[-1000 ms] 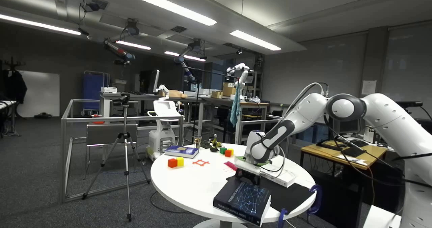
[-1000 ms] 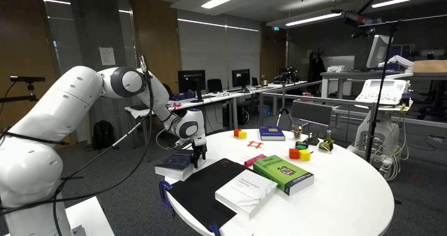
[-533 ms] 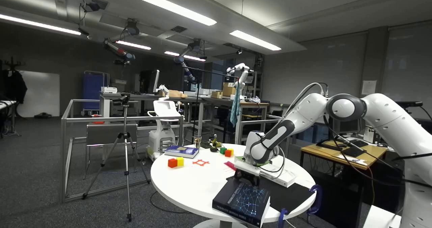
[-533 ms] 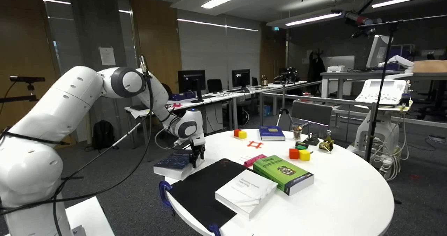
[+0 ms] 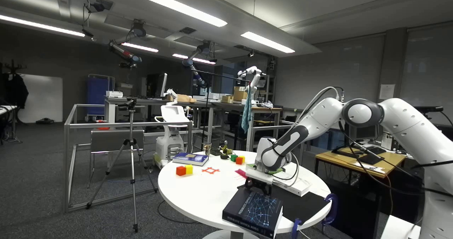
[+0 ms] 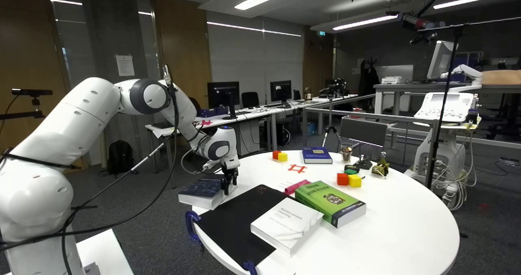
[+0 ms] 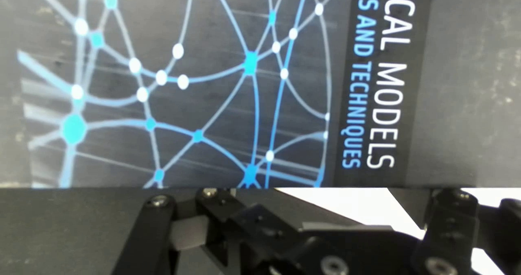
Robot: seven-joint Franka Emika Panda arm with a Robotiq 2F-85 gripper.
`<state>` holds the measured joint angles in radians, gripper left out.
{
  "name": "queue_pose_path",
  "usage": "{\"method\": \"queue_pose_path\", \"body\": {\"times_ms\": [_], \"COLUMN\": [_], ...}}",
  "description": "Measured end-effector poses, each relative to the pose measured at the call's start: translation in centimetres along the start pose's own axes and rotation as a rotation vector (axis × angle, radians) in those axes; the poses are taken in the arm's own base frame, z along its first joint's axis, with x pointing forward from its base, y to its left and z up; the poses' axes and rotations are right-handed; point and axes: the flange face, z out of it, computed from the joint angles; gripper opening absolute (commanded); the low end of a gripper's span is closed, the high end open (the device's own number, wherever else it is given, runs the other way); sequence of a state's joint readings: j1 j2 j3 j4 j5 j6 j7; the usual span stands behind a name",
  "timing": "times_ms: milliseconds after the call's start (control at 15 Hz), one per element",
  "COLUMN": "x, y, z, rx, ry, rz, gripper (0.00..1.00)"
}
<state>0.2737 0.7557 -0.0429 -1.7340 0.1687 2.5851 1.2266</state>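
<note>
A thick dark book (image 5: 260,210) with a blue network pattern lies flat at the table's edge in both exterior views, and part of it juts past the rim. Its cover (image 7: 183,104) fills the upper part of the wrist view. My gripper (image 5: 258,188) points down close against one edge of this book (image 6: 205,186). In the wrist view the gripper (image 7: 325,201) is open, its fingers wide apart along that edge, with bare table and black mat showing between them. The fingertips are hidden below the cover, so I cannot tell whether both touch the book. Nothing is held.
Beside the gripper lies a black mat (image 6: 244,222), with blue clamps (image 6: 191,226) on the table rim. A white book (image 6: 287,222) and a green book (image 6: 329,199) lie further along. Beyond are coloured cubes (image 6: 342,179), a blue book (image 6: 317,156) and an orange frame (image 6: 297,169).
The gripper and the dark book have both shifted slightly, the book sliding a little outward over the table's edge, away from the mat. The jaws have stayed open.
</note>
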Motion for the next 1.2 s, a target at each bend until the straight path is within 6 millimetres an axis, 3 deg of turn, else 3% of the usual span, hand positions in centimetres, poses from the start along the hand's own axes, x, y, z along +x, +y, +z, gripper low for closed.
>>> {"method": "queue_pose_path", "body": {"times_ms": [733, 1200], "x": [-0.3, -0.9], "y": [-1.2, -2.4], "z": [2.1, 2.3], "rx": [-0.018, -0.002], "ry": [-0.014, -0.016], "rz": [-0.058, -0.094], "gripper": [1.0, 1.0]}}
